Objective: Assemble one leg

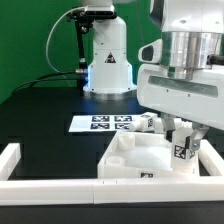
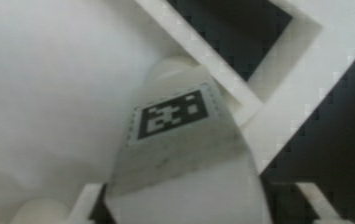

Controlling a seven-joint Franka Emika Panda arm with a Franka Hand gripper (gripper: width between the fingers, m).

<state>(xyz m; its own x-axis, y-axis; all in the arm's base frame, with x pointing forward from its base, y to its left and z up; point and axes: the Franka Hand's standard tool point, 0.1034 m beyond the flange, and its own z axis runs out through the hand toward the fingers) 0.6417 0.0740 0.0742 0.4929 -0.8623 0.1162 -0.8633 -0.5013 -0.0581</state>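
A small white leg (image 2: 188, 150) with a black-and-white tag stands between my gripper's (image 2: 200, 205) jaws in the wrist view. One finger (image 2: 90, 203) lies close beside it, and the other finger (image 2: 316, 203) is on the leg's other side, with the jaws closed on it. In the exterior view the gripper (image 1: 183, 138) hangs over the right side of the large white tray-like part (image 1: 135, 160), with the tagged leg (image 1: 183, 150) at its fingertips, at that part's right edge. Whether the leg rests in the part I cannot tell.
The marker board (image 1: 100, 123) lies on the black table behind the tray-like part. Another small tagged white piece (image 1: 148, 124) sits beside it. White rails (image 1: 22, 165) border the front and left. The robot base (image 1: 108, 60) stands at the back.
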